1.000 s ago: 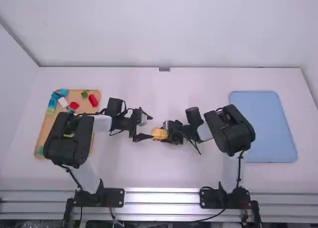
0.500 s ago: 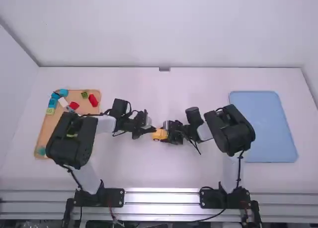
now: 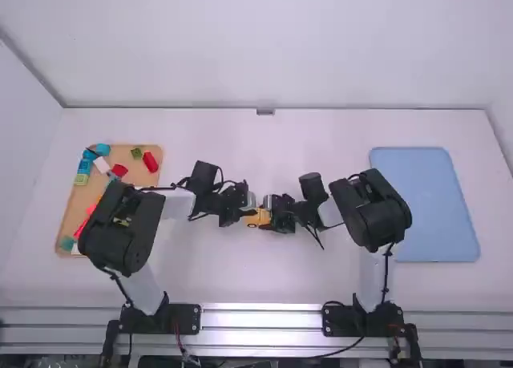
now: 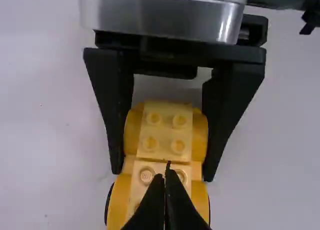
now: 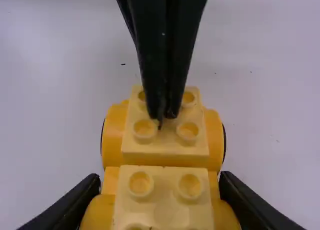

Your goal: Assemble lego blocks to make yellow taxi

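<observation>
Probably light and rigid, the yellow plastic toy car point(image 4: 165, 135) suited side holds: black right fingers point(image 4: 111, 99) clamped it below black left fingers point(image 4: 155, 205), closed and empty.

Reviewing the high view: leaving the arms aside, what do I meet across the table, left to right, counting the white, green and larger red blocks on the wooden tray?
Wooden tray, holding white block → green block → larger red block; then yellow toy car → blue tray
</observation>
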`<control>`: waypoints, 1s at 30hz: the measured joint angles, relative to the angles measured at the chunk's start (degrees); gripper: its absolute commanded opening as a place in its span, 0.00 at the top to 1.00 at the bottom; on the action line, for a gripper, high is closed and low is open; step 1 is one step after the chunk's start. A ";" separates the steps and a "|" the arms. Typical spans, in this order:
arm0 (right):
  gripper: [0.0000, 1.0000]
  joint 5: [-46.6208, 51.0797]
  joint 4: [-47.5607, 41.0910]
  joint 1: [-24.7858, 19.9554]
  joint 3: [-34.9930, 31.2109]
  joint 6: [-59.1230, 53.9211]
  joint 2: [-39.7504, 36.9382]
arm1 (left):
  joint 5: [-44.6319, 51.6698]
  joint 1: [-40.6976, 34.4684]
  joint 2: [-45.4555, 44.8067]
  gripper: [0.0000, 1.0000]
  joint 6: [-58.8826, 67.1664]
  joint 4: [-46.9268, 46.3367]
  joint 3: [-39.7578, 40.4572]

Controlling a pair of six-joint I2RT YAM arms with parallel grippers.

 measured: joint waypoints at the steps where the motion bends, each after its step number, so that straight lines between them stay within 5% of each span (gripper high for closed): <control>1: 0.55 0.00 0.02 0.00 0.00 0.07 0.00 | -0.02 0.00 0.04 0.98 -0.44 0.07 0.00; 25: 0.54 1.22 0.46 0.22 0.04 1.42 -0.02 | -5.14 -2.14 0.46 0.98 -6.36 -2.14 2.19; 30: 0.45 1.66 1.03 0.28 0.07 1.57 -0.02 | -6.47 -2.23 0.26 0.94 -7.43 -3.93 3.45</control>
